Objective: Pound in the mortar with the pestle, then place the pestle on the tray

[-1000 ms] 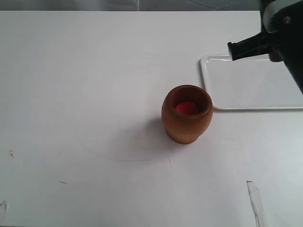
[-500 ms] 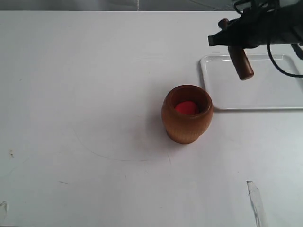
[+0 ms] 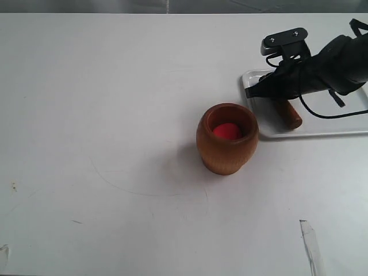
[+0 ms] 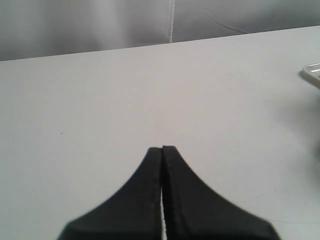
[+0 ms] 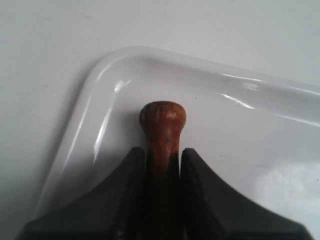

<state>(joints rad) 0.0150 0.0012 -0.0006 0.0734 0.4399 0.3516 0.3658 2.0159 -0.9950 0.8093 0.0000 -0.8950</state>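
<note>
- The right gripper (image 3: pixel 256 91) is clenched on the pestle (image 3: pixel 288 114). In the right wrist view its two fingers press the thin neck just under the knob of the pestle (image 5: pixel 162 122), one from each side.
- The pestle is over the tray (image 3: pixel 322 133), in the part of it nearest the mortar. In the exterior view its thick end points to about 5 o'clock, close to the front rim. I cannot tell if the wood already touches the tray floor or hangs just above it.
- The mortar (image 3: pixel 226 138) stands upright on the table (image 3: pixel 115 115) with the red ball (image 3: pixel 226 131) inside. The tray begins just beside it, at about 2 o'clock from it.
- The left gripper (image 4: pixel 162 150) has its jaws pressed together with nothing between them. It is over bare table and does not show in the exterior view.
- I judge the pestle to be stiff, solid wood, light for this arm and not fragile. Its surface looks smooth and shiny, so it may be a little slippery.
- The neck is a good place to hold it, because the knob stops it from sliding out of the fingers.
- It is round, so it may roll once it is let go. The low rim of the tray (image 5: pixel 100 95) should stop it.
- The placing step seems near its end. What remains is to open the fingers and lift away.
</note>
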